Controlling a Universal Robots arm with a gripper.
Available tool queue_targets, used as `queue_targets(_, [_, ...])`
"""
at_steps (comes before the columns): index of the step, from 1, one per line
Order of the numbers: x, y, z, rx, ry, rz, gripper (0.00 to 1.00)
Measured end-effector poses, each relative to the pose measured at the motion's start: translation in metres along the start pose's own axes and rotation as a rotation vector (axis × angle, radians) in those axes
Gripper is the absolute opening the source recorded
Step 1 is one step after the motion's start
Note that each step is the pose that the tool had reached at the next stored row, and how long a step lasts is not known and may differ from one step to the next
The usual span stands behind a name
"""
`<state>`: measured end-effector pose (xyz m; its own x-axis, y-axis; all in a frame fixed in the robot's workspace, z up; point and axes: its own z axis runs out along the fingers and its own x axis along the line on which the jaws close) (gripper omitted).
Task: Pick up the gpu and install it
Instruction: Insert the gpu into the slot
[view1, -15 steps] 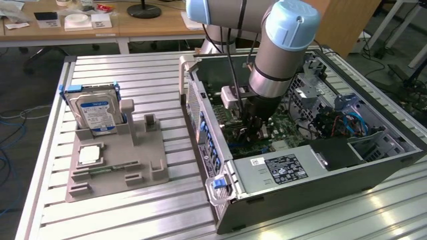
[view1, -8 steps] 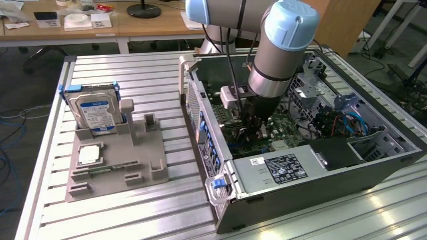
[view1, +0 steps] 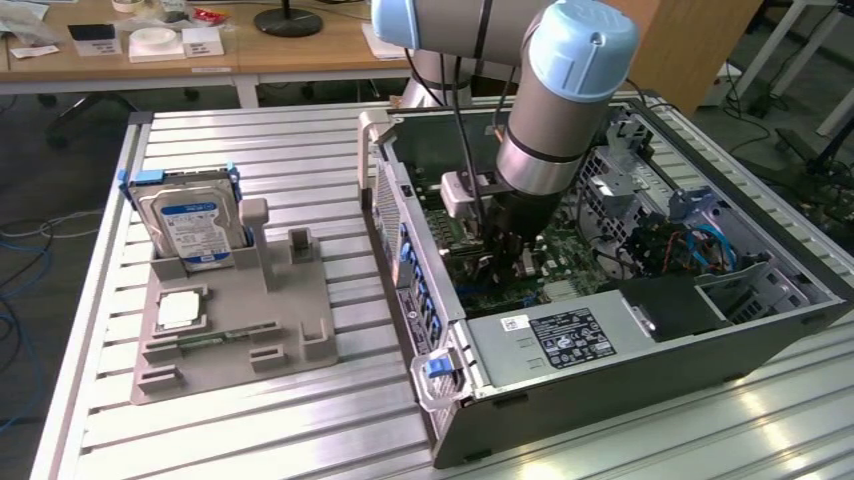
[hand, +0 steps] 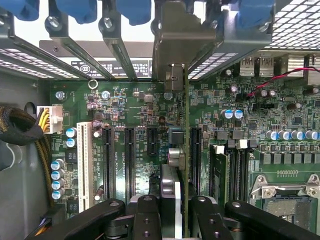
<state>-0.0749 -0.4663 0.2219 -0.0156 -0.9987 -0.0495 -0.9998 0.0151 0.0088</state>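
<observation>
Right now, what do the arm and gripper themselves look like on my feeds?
The arm is a grey metallic tube with light blue caps at its joints and a dark band near the wrist. A pale grey block is mounted beside the wrist, with a thin black cable running up along the arm. The gripper is black, with matte, rounded finger links joined by visible pivot pins.

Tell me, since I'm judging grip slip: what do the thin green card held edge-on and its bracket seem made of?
The thin green gpu card looks like laminated circuit board with a matte green coating, seen edge-on. Its dull grey bracket looks like bent sheet metal with a soft sheen. The black gripper fingers holding it look like matte plastic or coated metal; I can't tell which.
</observation>
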Motion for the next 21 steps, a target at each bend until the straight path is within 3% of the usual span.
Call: queue_targets(21, [-0.0013, 0.0007, 0.0035, 0.0001, -0.0003, 0.0, 0.28])
